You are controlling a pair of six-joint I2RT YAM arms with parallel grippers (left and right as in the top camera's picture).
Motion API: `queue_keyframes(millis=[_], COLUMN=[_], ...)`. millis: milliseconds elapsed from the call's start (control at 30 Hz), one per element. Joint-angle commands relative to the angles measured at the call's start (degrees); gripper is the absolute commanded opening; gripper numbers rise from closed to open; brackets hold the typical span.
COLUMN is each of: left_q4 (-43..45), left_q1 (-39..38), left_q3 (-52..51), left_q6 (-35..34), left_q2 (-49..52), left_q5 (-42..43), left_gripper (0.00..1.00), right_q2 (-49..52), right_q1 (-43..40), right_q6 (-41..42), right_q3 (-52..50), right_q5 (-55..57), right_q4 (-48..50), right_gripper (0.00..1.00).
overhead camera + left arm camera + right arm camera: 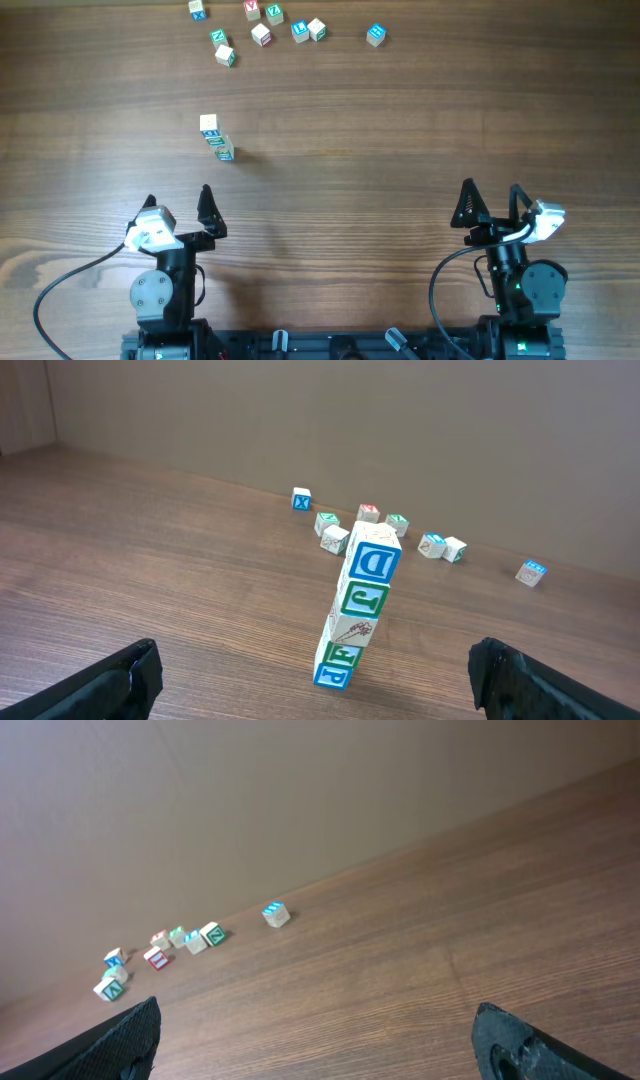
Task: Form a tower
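Observation:
The tower (pixel 216 138) (pixel 358 605) stands on the table ahead of my left arm, a slim leaning column of several pale letter cubes with blue and green faces. My left gripper (pixel 178 200) (pixel 315 680) is open, a little in front of the tower and apart from it, nothing between its fingers. My right gripper (pixel 491 197) (pixel 320 1040) is open over bare wood at the right, far from the cubes. Several loose cubes (pixel 262 30) (pixel 385 525) (pixel 160 950) lie scattered at the far side.
One loose blue-topped cube (pixel 375 35) (pixel 531 571) (pixel 275 913) lies apart, right of the cluster. A brown wall (pixel 400 420) rises behind the wooden table (pixel 400 140). Cables trail from both grippers toward the near edge.

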Motion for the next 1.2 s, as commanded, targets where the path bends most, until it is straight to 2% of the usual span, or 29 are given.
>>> queue_keyframes(millis=[0, 300, 400, 1167], left_q4=[-0.3, -0.3, -0.3, -0.3], left_q1=[-0.1, -0.1, -0.1, -0.1], left_q3=[0.0, 0.0, 0.0, 0.0], left_q6=[-0.1, -0.1, -0.1, -0.1], left_q2=[-0.5, -0.5, -0.5, -0.5], left_q5=[-0.1, -0.1, -0.1, -0.1], left_gripper=[1.0, 1.0, 1.0, 1.0], right_q2=[-0.5, -0.5, -3.2, -1.7], right_q1=[-0.2, -0.2, -0.2, -0.2], right_q6=[-0.3, -0.3, -0.3, -0.4], right_q3=[-0.1, -0.1, -0.1, -0.1], right_q5=[0.2, 0.1, 0.2, 0.1], right_q4=[0.1, 0.1, 0.1, 0.1], right_gripper=[1.0, 1.0, 1.0, 0.99])
